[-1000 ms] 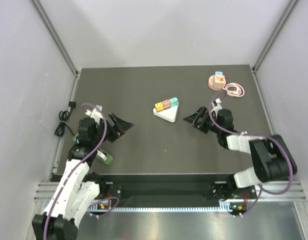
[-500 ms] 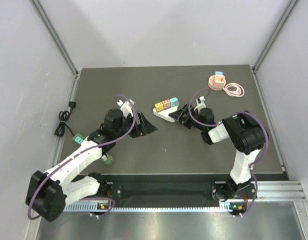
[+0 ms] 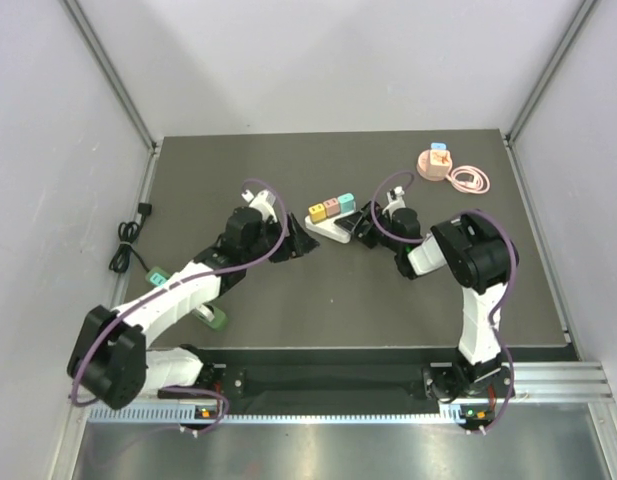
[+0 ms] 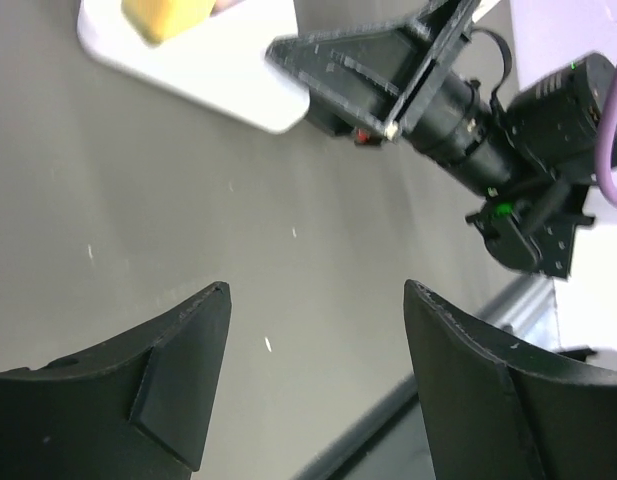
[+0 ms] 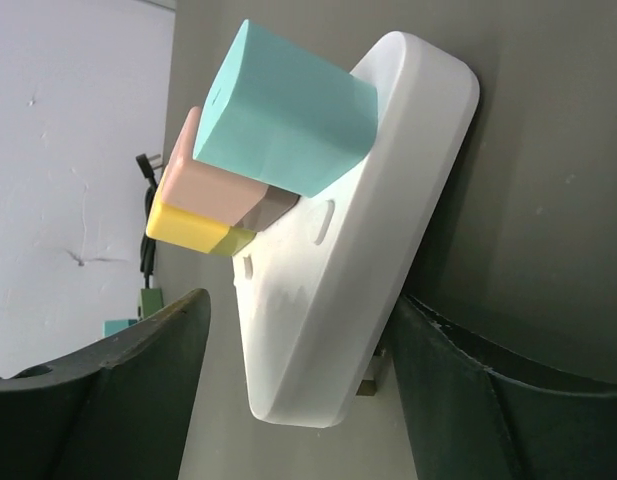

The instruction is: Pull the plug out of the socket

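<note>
- white socket [image 3: 336, 233] lies at the middle of the table [image 3: 238, 170], with a yellow plug [image 5: 193, 228], pink plug [image 5: 220, 180] and teal plug [image 5: 288, 105] seated along its far edge.
- right gripper [image 5: 298, 300] stands open, fingers wide either side of the socket's right end.
- left gripper [image 4: 318, 290] hangs open and empty, just left of the socket.

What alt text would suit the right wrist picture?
A white triangular plastic socket block on a dark grey table fills the view, carrying a teal cube plug, pink plug and yellow plug. The right gripper has its black fingers open either side of the near corner.
</note>
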Controlling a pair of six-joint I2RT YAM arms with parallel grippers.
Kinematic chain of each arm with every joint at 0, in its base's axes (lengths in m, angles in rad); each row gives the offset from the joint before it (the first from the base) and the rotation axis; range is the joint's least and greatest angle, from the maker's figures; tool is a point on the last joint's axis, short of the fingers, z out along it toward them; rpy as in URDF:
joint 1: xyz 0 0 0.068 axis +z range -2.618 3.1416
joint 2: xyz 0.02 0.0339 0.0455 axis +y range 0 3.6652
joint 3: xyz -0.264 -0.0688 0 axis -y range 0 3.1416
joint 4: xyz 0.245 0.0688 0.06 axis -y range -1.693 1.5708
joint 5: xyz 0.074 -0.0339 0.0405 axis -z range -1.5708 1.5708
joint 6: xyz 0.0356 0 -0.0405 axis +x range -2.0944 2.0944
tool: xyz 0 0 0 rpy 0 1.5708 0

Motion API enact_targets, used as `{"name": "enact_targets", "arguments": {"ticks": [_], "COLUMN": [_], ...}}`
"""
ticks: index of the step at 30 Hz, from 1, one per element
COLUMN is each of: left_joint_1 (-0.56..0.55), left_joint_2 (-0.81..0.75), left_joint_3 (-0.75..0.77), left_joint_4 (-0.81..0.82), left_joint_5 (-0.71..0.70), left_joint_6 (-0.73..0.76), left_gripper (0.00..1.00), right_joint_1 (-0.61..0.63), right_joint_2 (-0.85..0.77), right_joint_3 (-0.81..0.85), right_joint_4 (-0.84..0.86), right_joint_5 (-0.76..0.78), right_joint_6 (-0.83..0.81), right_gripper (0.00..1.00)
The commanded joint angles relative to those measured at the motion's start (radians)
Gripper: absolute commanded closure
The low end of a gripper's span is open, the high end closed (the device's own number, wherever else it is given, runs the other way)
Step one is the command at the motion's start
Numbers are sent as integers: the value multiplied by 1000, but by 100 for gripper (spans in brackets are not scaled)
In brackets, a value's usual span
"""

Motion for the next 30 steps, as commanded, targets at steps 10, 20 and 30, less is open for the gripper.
{"name": "enact_targets", "arguments": {"ticks": [10, 20, 30], "left_joint_1": [69, 105, 138], "left_joint_2": [422, 625, 715], "left_joint_3": [495, 719, 742], "left_joint_4": [-228, -460, -407], "left_joint_5": [84, 57, 138], "left_joint_6": [412, 715, 734], "left_gripper": [35, 30, 32], "right_joint_1": [-33, -34, -39], "right_joint_2": [78, 94, 115], "right_joint_3": [67, 104, 128], "right_joint_4": [-21, -67, -73], "right_joint_5": [-62, -85, -114], "right_joint_6": [21, 11, 17], "right_gripper": [40, 46, 48]}}
